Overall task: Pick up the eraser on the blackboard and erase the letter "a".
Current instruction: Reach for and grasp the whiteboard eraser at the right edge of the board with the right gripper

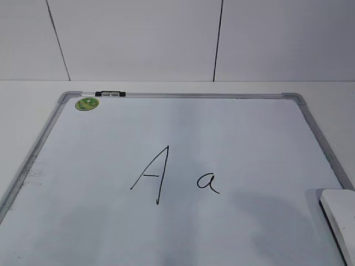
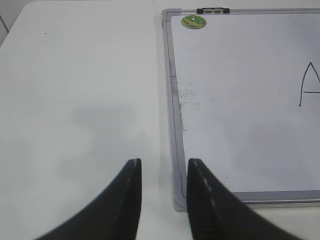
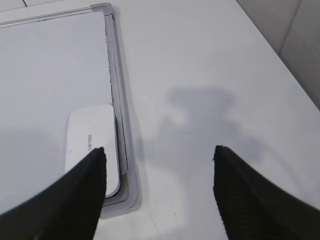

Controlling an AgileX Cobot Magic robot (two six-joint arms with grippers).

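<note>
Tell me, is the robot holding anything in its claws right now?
No, nothing is held. The left gripper and the right gripper are both open and empty above the table, and the eraser lies untouched on the whiteboard.

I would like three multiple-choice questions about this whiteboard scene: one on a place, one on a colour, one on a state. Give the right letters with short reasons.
1. Where does the white plastic eraser block lie?
A. at the right frame edge of the white dry-erase board
B. on the capital letter
C. off the board

2. What colour is the small round sticker?
A. red
B. green
C. blue

3. How is the right hand?
A. shut on the eraser
B. open, holding nothing
C. pressing the small handwritten black letter "a"

Answers: 1 A, the right wrist view shows it beside the grey frame; 2 B, it is plainly green; 3 B, its fingers stand wide apart and empty.
</note>
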